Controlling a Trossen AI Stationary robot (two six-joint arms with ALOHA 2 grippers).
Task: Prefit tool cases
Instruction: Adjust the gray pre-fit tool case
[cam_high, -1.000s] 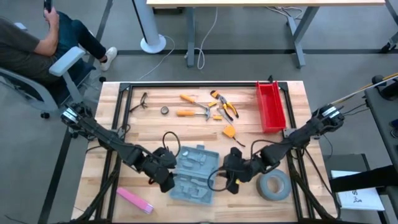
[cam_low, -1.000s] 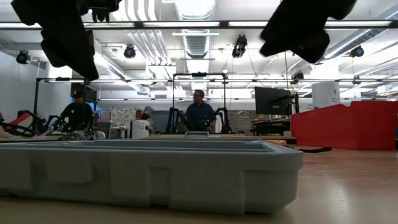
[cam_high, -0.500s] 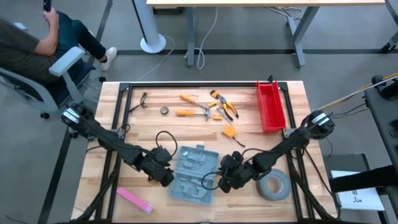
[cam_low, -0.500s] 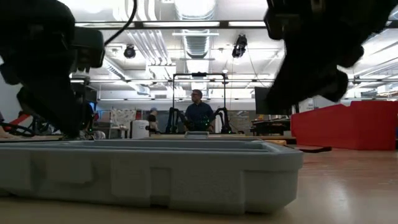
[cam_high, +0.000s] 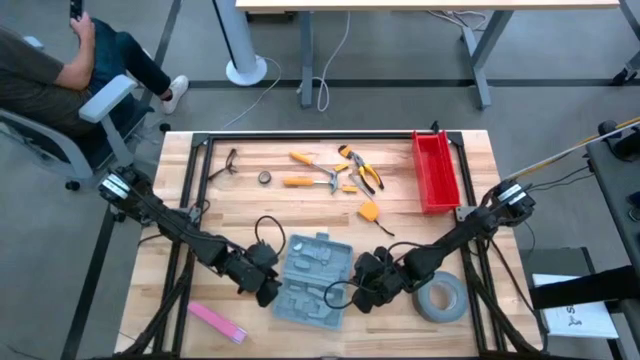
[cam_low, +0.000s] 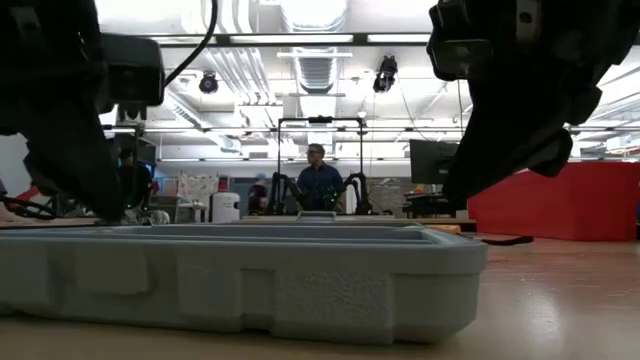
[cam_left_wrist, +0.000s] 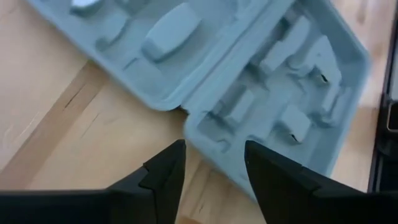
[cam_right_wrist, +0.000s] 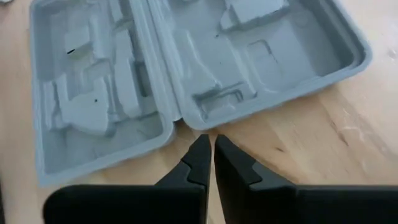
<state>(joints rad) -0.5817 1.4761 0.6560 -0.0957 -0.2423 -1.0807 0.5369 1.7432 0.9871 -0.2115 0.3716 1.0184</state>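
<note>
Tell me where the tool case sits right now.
High view: the tool case lies open at the table's near middle, between the left pincer and the right pincer, with the grey tape roll to its right.

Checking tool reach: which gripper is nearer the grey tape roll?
Right. The right gripper sits between the open tool case and the tape roll; the left gripper is across the case.

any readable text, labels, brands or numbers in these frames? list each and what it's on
None can be read.
Open blue-grey plastic tool case: moulded recesses only, no lettering visible.
White paper sheet beside the table: dark marks, too small to read.
Red plastic bin, grey tape roll, pink flat bar: no visible print.
</note>
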